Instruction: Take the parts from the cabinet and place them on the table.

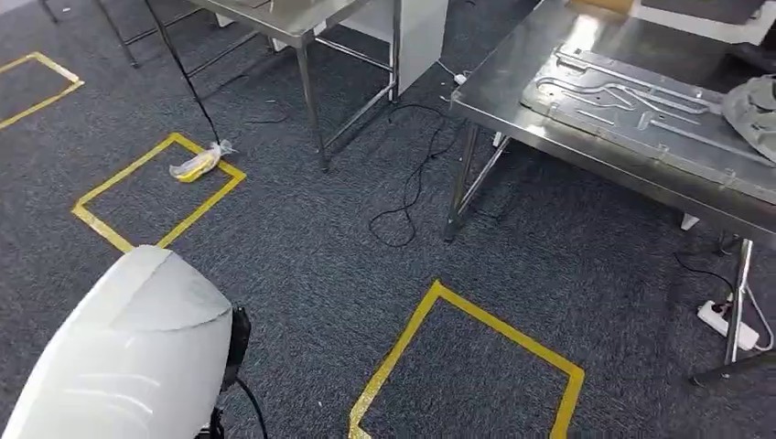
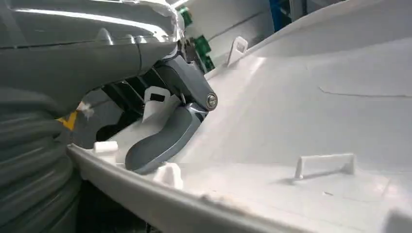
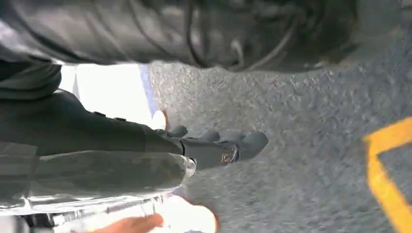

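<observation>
A large white moulded plastic part (image 1: 137, 347) fills the lower left of the head view, carried above the carpet. In the left wrist view my left hand (image 2: 165, 131) holds this part (image 2: 291, 121) at its rim, the grey thumb pressed on its ribbed inner face. My right hand (image 3: 209, 145) hangs over the grey carpet with its fingers stretched out and nothing in them. The steel table (image 1: 512, 82) stands ahead at the right, bearing a grey pressed metal panel (image 1: 622, 101) and a grey moulded part with openings.
A second steel table (image 1: 293, 23) stands at the back centre. Yellow tape squares (image 1: 439, 297) mark the carpet. A yellow wrapped item (image 1: 197, 165) lies in the left square. Black cables (image 1: 412, 183) trail between the tables, and a white power strip (image 1: 727, 325) lies by the table leg.
</observation>
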Robot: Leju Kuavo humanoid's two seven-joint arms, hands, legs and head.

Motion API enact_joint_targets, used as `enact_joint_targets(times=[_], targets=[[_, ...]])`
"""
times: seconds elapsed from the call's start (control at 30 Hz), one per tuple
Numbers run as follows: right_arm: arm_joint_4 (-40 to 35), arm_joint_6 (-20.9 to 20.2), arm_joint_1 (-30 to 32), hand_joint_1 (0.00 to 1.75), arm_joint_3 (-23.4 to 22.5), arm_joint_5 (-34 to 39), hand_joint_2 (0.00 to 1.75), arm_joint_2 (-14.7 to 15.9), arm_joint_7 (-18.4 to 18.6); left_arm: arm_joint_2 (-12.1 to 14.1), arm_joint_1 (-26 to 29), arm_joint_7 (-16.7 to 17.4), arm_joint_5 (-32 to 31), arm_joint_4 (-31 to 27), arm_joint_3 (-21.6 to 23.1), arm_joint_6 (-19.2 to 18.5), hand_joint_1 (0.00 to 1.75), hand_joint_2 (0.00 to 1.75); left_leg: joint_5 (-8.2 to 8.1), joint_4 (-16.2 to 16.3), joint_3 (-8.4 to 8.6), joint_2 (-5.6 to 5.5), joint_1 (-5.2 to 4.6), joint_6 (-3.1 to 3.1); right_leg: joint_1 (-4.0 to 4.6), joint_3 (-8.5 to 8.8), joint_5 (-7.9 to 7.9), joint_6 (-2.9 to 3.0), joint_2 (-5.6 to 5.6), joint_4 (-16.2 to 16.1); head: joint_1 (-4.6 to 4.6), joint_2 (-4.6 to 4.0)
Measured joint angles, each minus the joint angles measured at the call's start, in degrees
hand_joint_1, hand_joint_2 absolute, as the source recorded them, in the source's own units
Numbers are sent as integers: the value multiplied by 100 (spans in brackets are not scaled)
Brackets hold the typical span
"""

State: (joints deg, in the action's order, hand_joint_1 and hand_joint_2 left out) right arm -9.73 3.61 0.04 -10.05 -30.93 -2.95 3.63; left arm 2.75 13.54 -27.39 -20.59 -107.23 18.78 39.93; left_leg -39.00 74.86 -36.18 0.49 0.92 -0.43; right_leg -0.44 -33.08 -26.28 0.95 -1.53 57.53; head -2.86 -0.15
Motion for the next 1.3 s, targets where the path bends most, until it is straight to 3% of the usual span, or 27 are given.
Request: enact_joint_targets(times=[0.07,0.1,0.13,0.17,0.2,0.3,0.33,0.37,0.4,0.47,0.5,0.53,0.6,0.63,0.67,0.7,0.83,0.87,0.9,0.93,1.0,1.03,1.07,1.13,1.17,1.2,1.3], targets=[[0,4,0,0,-7,0,0,-2,20,9,-20,-4,31,2,2,0,175,175,342,-249,39,-8,8,-3,-4,20,-9,-5,-166,18,0,0],[0,2,-4,0,-9,0,0,-4,33,11,-38,-4,65,2,0,0,175,175,647,-684,214,-32,18,2,-11,32,-20,-21,-256,41,0,0],[0,-4,-7,0,-11,0,0,-11,33,11,-60,-11,68,2,0,0,175,175,947,-1207,415,-147,36,9,-18,31,-43,-50,-340,81,0,0],[0,-18,-4,0,-11,0,0,-18,33,11,-74,-24,65,2,4,0,175,175,986,-1460,493,-413,62,24,-24,-11,-69,-84,-396,126,-4,0],[0,-15,-38,0,-11,-4,0,-17,33,11,-68,-33,63,2,15,0,175,175,930,-1602,520,-506,66,45,21,-77,-96,-127,-472,229,-8,0],[0,-2,-1,0,-11,-31,0,-13,33,22,-81,-39,68,9,26,0,175,175,938,-1549,519,-369,0,148,-50,-131,-52,-232,-621,181,-2,0],[0,-2,4,0,-13,-44,0,7,33,22,-123,-39,72,9,42,-7,175,175,976,-1612,535,-298,47,211,-49,-130,-62,-256,-554,228,-4,0],[0,-15,-1,0,-13,-46,0,11,33,24,-149,-39,98,13,63,-26,175,175,984,-1627,558,-229,46,234,-18,-184,-134,-276,-230,351,-13,0],[0,-22,-19,0,-15,-48,0,11,35,24,-155,-46,125,13,81,-33,175,175,982,-1636,569,-161,43,252,-14,-338,-310,-302,-19,647,-20,0],[0,-31,-49,0,-15,-72,0,11,33,28,-139,-94,166,20,87,-26,175,175,964,-1636,572,11,22,285,-39,-789,-692,-332,93,1489,-17,0],[0,-15,-52,0,-15,-90,0,11,33,28,-140,-103,175,20,87,-15,175,175,954,-1635,574,93,18,287,-42,-959,-764,-339,111,1790,-18,0],[0,-9,-49,0,-13,-94,0,11,33,28,-149,-109,181,20,90,-13,175,175,940,-1634,584,172,18,285,-43,-1014,-707,-338,124,1860,-17,0],[0,-11,-47,0,-15,-94,0,22,35,28,-168,-107,210,20,94,-18,175,175,902,-1634,633,309,18,272,-40,-719,-290,-310,158,1279,-17,0],[0,-17,-39,0,-15,-94,0,37,35,28,-180,-107,229,20,101,-26,175,175,877,-1635,673,368,17,256,-23,-436,-38,-272,256,755,-20,0],[0,-17,-38,0,-15,-96,0,53,33,28,-187,-109,232,20,105,-26,175,175,854,-1637,709,423,16,229,16,-192,77,-217,499,296,-20,0],[0,-17,-48,0,-15,-96,0,55,33,28,-191,-109,240,20,107,-26,175,175,818,-1632,698,468,-31,183,102,-157,-13,-175,645,215,-20,0],[-2,-20,-34,0,-22,-96,0,57,9,28,-219,-98,262,33,114,-39,175,175,774,-1727,842,712,-63,80,85,-177,12,-85,341,146,-13,0],[-2,-39,-27,0,-24,-96,0,52,4,33,-237,-103,256,35,114,-37,175,175,714,-1647,843,538,-12,57,25,-120,45,-54,276,89,-13,0],[-2,-52,-32,0,-26,-98,0,52,2,33,-239,-112,247,35,114,-33,175,175,540,-1410,734,258,-19,54,13,-100,49,-28,218,68,2,0],[-2,-55,-44,0,-31,-98,0,52,4,33,-233,-118,247,37,114,-31,175,175,303,-987,527,100,-6,50,12,-100,47,2,174,69,7,0],[-2,-50,-43,0,-39,-101,0,55,4,42,-202,-100,260,48,114,-31,175,175,-17,-141,56,1,-8,39,28,-100,35,21,33,77,7,0],[-2,-48,-42,0,-46,-98,0,55,4,46,-202,-96,260,61,114,-31,175,175,-4,48,-81,-3,-8,36,39,-99,31,25,-43,89,11,0],[-2,-48,-40,0,-52,-98,0,55,4,48,-202,-96,260,70,114,-31,175,175,166,-41,-91,-8,-8,44,42,-93,22,29,-122,105,9,0],[-2,-50,-40,0,-59,-99,0,55,4,61,-206,-92,260,76,114,-31,175,175,762,-859,203,-74,-9,85,45,-71,-2,14,-292,140,9,0],[-2,-50,-39,0,-61,-99,0,50,4,61,-212,-92,260,76,114,-31,175,175,1027,-1343,387,-264,-9,117,39,-72,-15,-2,-359,159,9,0],[-2,-55,-36,0,-63,-101,0,39,4,63,-213,-94,258,81,114,-33,175,175,981,-1497,437,-528,-1,136,37,-108,-25,-21,-398,189,0,0],[-2,-94,-14,0,-72,-103,0,42,11,70,-214,-96,256,85,114,-39,175,175,1024,-1556,435,-342,-69,175,3,-170,10,-148,-577,173,11,0]])
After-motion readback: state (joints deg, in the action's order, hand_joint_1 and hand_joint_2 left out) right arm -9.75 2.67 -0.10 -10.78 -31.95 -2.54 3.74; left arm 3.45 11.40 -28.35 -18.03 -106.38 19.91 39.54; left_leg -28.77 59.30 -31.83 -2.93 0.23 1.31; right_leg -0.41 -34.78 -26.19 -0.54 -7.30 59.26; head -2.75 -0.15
